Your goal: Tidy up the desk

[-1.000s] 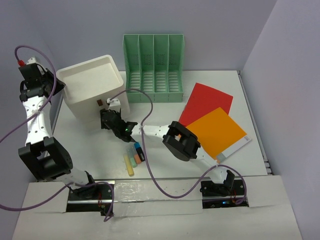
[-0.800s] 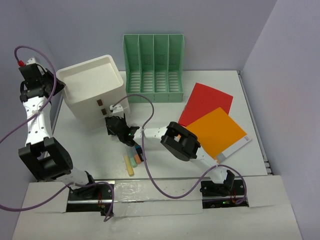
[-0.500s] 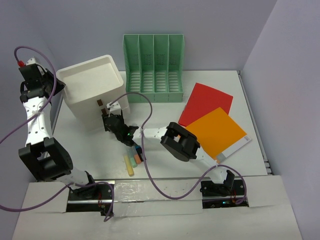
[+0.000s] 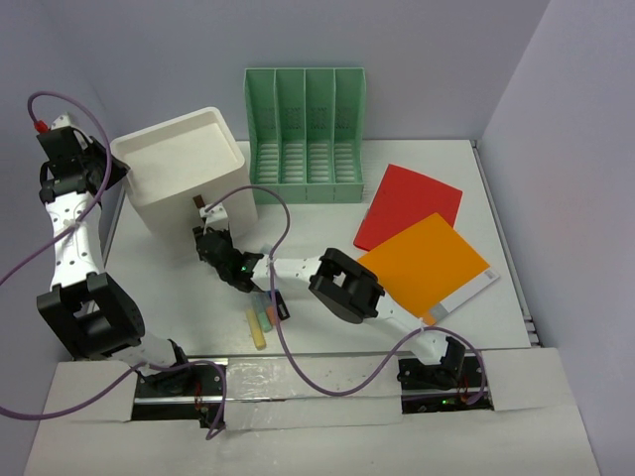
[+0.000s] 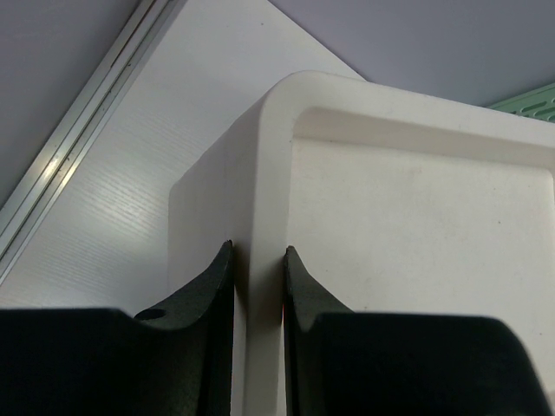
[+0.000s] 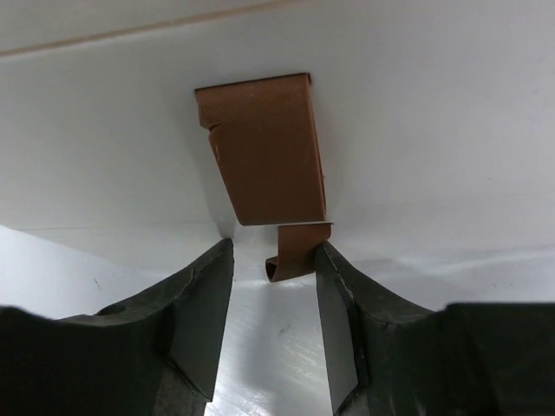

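Note:
The white desk carries a white three-drawer box at the back left. My left gripper is shut on the box's top rim near its left corner; in the left wrist view the rim wall is pinched in the left gripper. My right gripper is at the box's front, low down. In the right wrist view the right gripper is open around a small brown drawer handle, which touches the right finger. A bigger brown handle sits above it.
A green slotted file holder stands at the back. Several coloured sticks lie near the front, beside my right arm. A red sheet and an orange sheet on white paper lie at the right.
My right gripper drew back from the box front, then moved left and in again to the lower handle. The left arm has not moved.

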